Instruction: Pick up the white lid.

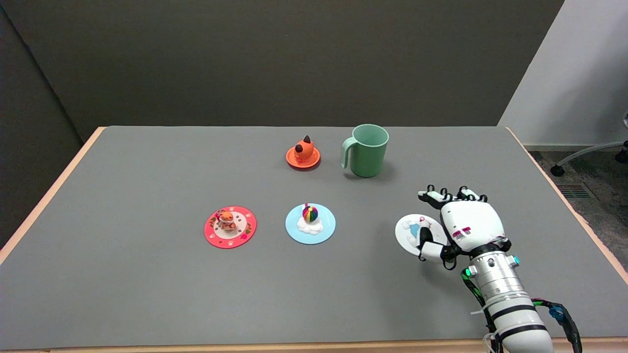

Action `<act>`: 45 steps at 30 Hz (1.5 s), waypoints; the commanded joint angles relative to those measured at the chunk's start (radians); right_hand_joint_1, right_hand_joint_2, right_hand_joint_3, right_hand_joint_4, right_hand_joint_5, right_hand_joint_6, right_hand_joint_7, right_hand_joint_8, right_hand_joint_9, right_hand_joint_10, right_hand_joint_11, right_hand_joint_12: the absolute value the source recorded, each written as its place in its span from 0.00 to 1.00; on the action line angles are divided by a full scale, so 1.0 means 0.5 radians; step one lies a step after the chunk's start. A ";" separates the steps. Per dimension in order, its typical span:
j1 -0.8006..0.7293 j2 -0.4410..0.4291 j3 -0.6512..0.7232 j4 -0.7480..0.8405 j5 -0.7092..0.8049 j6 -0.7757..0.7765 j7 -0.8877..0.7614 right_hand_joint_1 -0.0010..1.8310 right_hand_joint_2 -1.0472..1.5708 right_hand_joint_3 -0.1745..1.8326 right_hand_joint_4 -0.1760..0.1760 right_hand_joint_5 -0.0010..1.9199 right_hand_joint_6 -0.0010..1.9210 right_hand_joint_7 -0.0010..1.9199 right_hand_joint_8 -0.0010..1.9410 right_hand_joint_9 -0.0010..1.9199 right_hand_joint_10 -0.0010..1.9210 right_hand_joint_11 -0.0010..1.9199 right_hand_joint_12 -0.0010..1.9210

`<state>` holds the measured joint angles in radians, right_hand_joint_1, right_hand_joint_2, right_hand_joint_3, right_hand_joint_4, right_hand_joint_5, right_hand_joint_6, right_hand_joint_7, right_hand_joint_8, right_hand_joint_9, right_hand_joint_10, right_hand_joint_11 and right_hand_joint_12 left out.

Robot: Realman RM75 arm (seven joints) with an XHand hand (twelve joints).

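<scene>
Fingers (444,196) of my right hand (463,223) reach forward past the far-right part of the white lid (411,234), while the thumb sits low at the lid's near edge, pressed against or just beside the small figure on top. From this angle I cannot tell whether they are clamped on the lid or only hovering around it — the palm hides the contact, and the lid looks to lie flat on the table (147,294) with its left half showing.

I see the white lid at the right of the near row, well right of the table's middle. It carries a pale blue-and-white decoration, partly covered by my hand.

To its left, apart from it, lies the light blue lid (324,228) with a rainbow-striped ball on a white cloud-shaped base. Further left again sits the red lid (243,228), dotted round its rim, with a small orange figure at its centre. These three lie roughly in one line across the table.

On the far side stands the green mug (370,154), upright, handle turned to the left, mouth open to the camera. Just left of it — near but not touching — is the orange lid (306,159), topped by an orange figure with dark pointed ears.

My forearm comes in from the lower right corner, white and silver, with black and green cabling along its wrist.
</scene>
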<state>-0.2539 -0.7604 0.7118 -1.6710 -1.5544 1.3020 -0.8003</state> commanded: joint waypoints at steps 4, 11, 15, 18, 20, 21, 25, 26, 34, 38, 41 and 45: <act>-0.003 0.000 0.008 0.055 0.042 -0.041 0.003 0.47 0.68 0.60 0.75 0.32 0.09 0.39 0.08 0.47 0.13 0.23 0.63; -0.006 -0.003 0.000 0.067 0.042 -0.044 0.003 0.48 0.69 0.59 0.82 0.35 0.09 0.43 0.09 0.47 0.13 0.24 0.63; 0.000 -0.006 -0.003 0.078 0.042 -0.060 0.003 0.50 0.70 0.58 0.84 0.36 0.10 0.44 0.09 0.47 0.13 0.24 0.63; 0.003 -0.007 -0.003 0.083 0.042 -0.079 0.003 0.50 0.70 0.58 0.84 0.36 0.09 0.44 0.09 0.47 0.13 0.25 0.63; 0.007 -0.012 -0.003 0.089 0.042 -0.092 0.003 0.51 0.70 0.58 0.84 0.36 0.09 0.44 0.09 0.47 0.13 0.25 0.63; 0.011 -0.015 -0.003 0.096 0.042 -0.094 0.003 0.51 0.70 0.58 0.84 0.36 0.09 0.44 0.09 0.47 0.13 0.25 0.63; 0.023 -0.028 -0.003 0.107 0.037 -0.114 0.003 0.51 0.70 0.58 0.84 0.36 0.09 0.44 0.09 0.47 0.13 0.25 0.63; 0.027 -0.028 -0.003 0.113 0.037 -0.120 0.003 0.51 0.70 0.58 0.84 0.36 0.09 0.44 0.09 0.47 0.13 0.25 0.63; 0.039 -0.034 -0.003 0.128 0.038 -0.139 0.003 0.51 0.71 0.58 0.85 0.37 0.10 0.45 0.09 0.47 0.13 0.25 0.63; 0.038 -0.034 -0.003 0.130 0.028 -0.138 0.003 0.52 0.71 0.57 0.92 0.40 0.10 0.47 0.09 0.48 0.13 0.25 0.63; 0.027 -0.034 0.006 0.130 0.027 -0.128 0.003 0.53 0.71 0.54 1.00 0.45 0.10 0.51 0.10 0.49 0.15 0.25 0.63; 0.015 -0.040 0.011 0.128 0.025 -0.119 -0.006 0.60 0.77 0.36 1.00 0.46 0.17 0.51 0.29 0.49 0.24 0.23 0.69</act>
<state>-0.2407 -0.7741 0.7114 -1.6134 -1.5357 1.2441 -0.7990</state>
